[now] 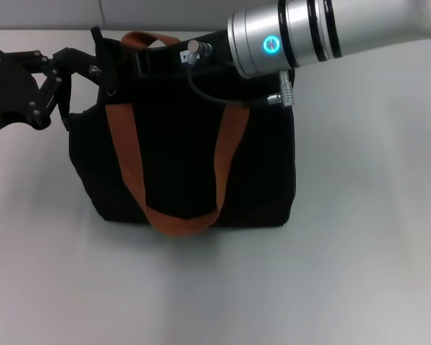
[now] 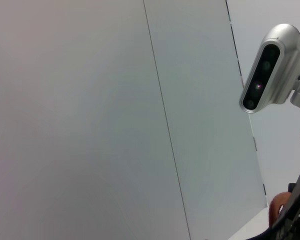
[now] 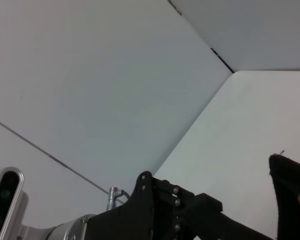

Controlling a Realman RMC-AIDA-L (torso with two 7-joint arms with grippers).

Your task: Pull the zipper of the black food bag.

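From the head view, the black food bag [image 1: 194,169] stands on the white worktop [image 1: 359,273]. The left pincer [image 1: 93,61] is at its top left corner, its grip cannot be told; the right pincer is at the rim, its state cannot be told. The zipper isn't visible; its track runs left-right.

Left wrist view: a strap [image 2: 276,209].

Right wrist view: the bag's corner.

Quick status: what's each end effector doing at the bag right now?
Left end effector: at the black food bag's top left corner; grip cannot be told.
Right end effector: over the bag's rim; open or closed cannot be told.

Black food bag [image 1: 194,172] between both end effectors
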